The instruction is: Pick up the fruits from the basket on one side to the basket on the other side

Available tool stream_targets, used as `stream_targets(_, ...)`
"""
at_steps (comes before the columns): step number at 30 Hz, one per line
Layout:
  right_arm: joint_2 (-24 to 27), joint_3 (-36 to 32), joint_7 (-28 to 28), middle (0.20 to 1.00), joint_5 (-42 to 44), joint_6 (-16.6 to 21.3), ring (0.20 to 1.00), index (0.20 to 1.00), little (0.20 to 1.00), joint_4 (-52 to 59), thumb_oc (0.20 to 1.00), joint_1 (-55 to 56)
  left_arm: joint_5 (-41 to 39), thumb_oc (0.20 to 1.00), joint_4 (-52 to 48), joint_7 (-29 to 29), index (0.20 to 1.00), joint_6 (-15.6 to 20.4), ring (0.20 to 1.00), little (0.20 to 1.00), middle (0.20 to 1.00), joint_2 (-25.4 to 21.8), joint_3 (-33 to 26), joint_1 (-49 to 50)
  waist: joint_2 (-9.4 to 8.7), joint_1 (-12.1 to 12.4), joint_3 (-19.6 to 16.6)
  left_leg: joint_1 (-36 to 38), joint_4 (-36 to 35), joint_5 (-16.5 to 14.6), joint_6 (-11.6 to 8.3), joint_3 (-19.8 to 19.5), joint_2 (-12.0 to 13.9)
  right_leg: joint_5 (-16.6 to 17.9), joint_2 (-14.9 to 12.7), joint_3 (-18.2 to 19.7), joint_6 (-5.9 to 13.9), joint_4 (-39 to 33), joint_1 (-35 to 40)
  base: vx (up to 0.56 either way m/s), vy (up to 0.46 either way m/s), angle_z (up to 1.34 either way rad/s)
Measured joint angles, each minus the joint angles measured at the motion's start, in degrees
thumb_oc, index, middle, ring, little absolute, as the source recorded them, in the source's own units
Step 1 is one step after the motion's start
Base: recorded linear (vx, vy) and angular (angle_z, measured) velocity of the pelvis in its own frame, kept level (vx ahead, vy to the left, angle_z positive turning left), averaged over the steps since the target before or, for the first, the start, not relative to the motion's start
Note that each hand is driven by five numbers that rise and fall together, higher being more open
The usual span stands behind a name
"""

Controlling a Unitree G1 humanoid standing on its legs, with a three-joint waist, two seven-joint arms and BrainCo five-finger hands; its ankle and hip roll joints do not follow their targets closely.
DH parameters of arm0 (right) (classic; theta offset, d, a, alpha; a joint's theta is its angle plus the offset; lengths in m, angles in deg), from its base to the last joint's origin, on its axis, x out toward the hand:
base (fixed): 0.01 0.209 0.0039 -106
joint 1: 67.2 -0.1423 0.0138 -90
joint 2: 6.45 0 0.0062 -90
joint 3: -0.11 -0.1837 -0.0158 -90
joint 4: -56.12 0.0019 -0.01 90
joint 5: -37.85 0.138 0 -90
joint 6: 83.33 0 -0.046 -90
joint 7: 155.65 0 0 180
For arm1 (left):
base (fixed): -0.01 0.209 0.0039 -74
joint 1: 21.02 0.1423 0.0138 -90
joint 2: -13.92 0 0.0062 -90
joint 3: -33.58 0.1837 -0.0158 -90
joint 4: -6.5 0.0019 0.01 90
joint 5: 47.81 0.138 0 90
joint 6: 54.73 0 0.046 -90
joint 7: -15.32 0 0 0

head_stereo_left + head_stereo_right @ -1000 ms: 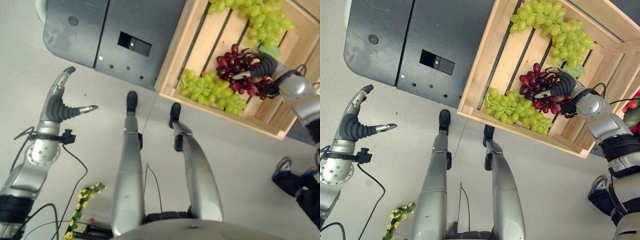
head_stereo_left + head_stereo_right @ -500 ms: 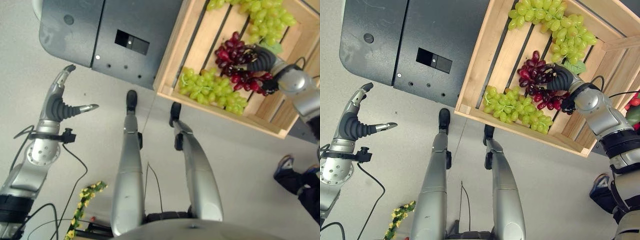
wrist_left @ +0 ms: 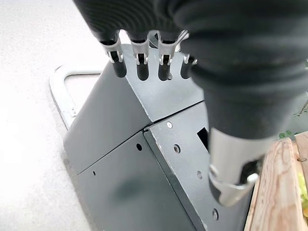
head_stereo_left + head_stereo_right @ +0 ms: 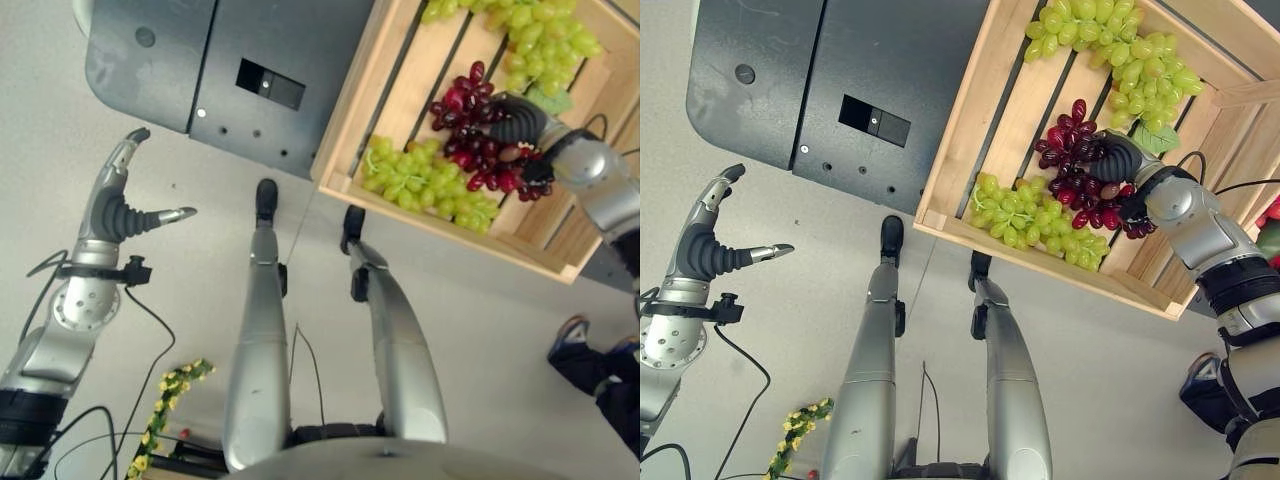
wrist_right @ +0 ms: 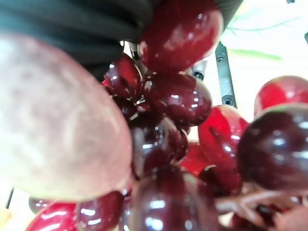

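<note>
While right hand (image 4: 1118, 160) clamps glossy dark-red grapes (image 4: 1080, 185) in wooden crate (image 4: 970, 130), left hand (image 4: 118, 205) spread apart.

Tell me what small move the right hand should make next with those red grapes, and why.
Probably lift straight up out of the wooden crate. The right hand sits on the red grape bunch with grapes pressed against its wrist camera, so it seems to have a grip, though its fingers are hidden. Green grapes lie right beside it, so a sideways drag could snag them.
</note>
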Motion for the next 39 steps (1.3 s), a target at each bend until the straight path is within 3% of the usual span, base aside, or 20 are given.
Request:
stream_targets(6, -0.7, 0.0, 0.0, 0.2, 2.1, -0.2, 0.2, 0.2, 0.2, 0.0, 0.2, 0.2, -0.1, 1.0, 0.0, -0.1, 1.0, 0.0, 1.0, 1.0, 1.0, 0.0, 0.0, -0.4, 0.0, 0.0, 0.0, 0.3, 0.4, 0.0, 0.0, -0.1, 0.0, 0.0, 0.1, 0.0, -0.01, 0.1, 0.5, -0.01, -0.002, 0.0)
stream_targets(13, -1.7, -0.1, 0.0, 0.2, 13.7, -0.3, 0.2, 0.2, 0.2, 1.1, 0.2, 3.1, -1.1, 1.0, 0.0, -0.5, 1.0, 0.0, 1.0, 1.0, 1.0, -1.5, 0.0, -0.7, 0.01, 0.5, 0.0, 2.4, 0.5, 0.0, 0.0, -0.3, -0.2, -0.1, 0.1, -0.1, -0.09, 0.4, 2.5, -0.01, -0.007, 0.01)
stream_targets(16, 1.9, -1.6, -1.6, 0.2, 22.2, 0.8, 0.2, 0.2, 0.2, 11.3, 0.2, 8.5, -1.1, 1.0, -0.1, -1.2, 1.0, 0.0, 1.0, 1.0, 1.0, -2.6, -0.1, -0.6, 0.03, 0.5, 0.0, 5.7, 0.3, -0.1, -0.07, -0.3, -0.3, -0.4, 0.0, -0.2, -0.09, 0.6, 5.7, -0.01, -0.01, 0.01)
stream_targets(21, 5.6, -5.3, -5.5, 0.2, 29.1, 4.3, 0.2, 0.2, 0.2, 22.7, 0.2, 16.6, -1.1, 1.0, -0.2, -2.0, 1.0, 0.5, 1.0, 1.0, 1.0, -3.0, -0.3, -0.6, 0.07, 0.2, 0.0, 9.1, -0.2, -0.4, -0.55, -0.6, -0.4, -1.5, -0.6, -0.7, 0.08, 1.5, 8.7, -0.01, -0.016, 0.06)
stream_targets(30, 6.9, -10.3, -6.3, 0.2, 32.3, 5.3, 0.2, 0.2, 0.2, 24.9, 0.2, 23.7, -1.1, 1.0, 0.1, -3.0, 1.0, 0.7, 1.0, 1.0, 1.0, -2.7, -1.6, 1.7, 0.15, 0.4, 0.1, 13.5, -0.2, -0.4, -0.36, -0.8, -0.8, -2.2, -0.8, -1.0, -0.22, 2.3, 13.0, -0.01, -0.008, 0.04)
stream_targets(39, 3.4, -15.0, -6.3, 0.2, 38.6, 6.0, 0.2, 0.2, 0.2, 24.5, 0.2, 28.3, -1.1, 1.0, 2.0, -3.9, 1.0, 1.4, 1.0, 1.0, 1.0, -2.3, -1.2, 2.0, 0.55, 0.4, 0.3, 20.1, -1.7, -0.9, -0.36, -0.8, -0.9, -2.9, -1.0, -1.1, 0.14, 1.0, 19.4, 0.0, 0.0, 0.0)
